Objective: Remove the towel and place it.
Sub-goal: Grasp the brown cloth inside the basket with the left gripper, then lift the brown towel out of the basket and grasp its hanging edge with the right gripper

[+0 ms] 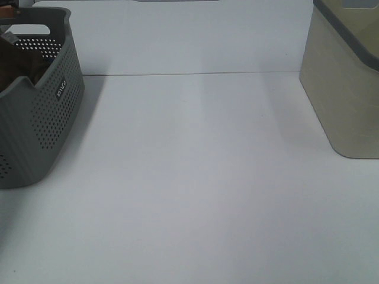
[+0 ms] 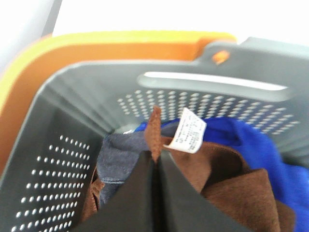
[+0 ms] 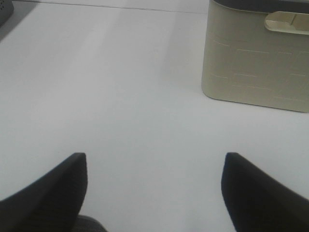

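None of the towel [image 2: 231,188] was out of the grey basket [image 2: 87,92] yet; the left gripper [image 2: 155,162] pinched it, the right gripper [image 3: 154,164] was spread.

- Basket [image 1: 53,118]: mid-grey plastic; walls perforated with a regular grid of small round holes; one small badge with white lettering on the side
- Tub [image 2: 96,48] behind the basket: solid orange, no pattern
- Towel [image 2: 231,179]: reddish-brown, plain, velvety surface
- Label [image 2: 189,130] on the towel: white with fine dark print, not legible
- Blue cloth [image 2: 270,150]: saturated blue, plain
- Third cloth [image 2: 120,154]: dark grey-blue, denim-like
- Bin [image 3: 251,63]: pale beige walls with faint brick-like rectangular lines; dark grey rim; beige handle
- Table [image 1: 195,177]: white, plain
- Left gripper [image 2: 155,162]: black
- Right gripper [image 3: 155,162]: black
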Controlling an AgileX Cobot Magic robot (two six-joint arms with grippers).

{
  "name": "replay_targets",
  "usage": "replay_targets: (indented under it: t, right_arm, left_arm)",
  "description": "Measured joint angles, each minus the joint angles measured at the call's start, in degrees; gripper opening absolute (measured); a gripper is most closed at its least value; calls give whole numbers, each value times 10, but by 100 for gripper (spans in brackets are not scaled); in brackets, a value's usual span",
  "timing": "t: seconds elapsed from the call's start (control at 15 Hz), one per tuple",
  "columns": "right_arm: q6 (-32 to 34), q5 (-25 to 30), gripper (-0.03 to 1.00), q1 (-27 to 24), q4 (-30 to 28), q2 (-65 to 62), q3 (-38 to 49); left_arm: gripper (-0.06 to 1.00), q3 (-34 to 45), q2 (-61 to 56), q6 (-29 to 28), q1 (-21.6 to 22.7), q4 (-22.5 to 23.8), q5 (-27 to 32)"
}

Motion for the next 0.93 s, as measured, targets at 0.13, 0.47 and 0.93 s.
replay_targets:
  t: [0.13, 0.47, 0.93]
  right_arm:
    - [0, 0, 73, 0, 0, 0, 0]
    - [0, 0, 73, 0, 0, 0, 0]
    - [0, 0, 73, 0, 0, 0, 0]
  left_arm:
    - [0, 0, -44, 25, -21, -14, 9]
    - [0, 0, -164, 69, -108, -19, 18]
    - [0, -1, -281, 124, -229, -79, 38]
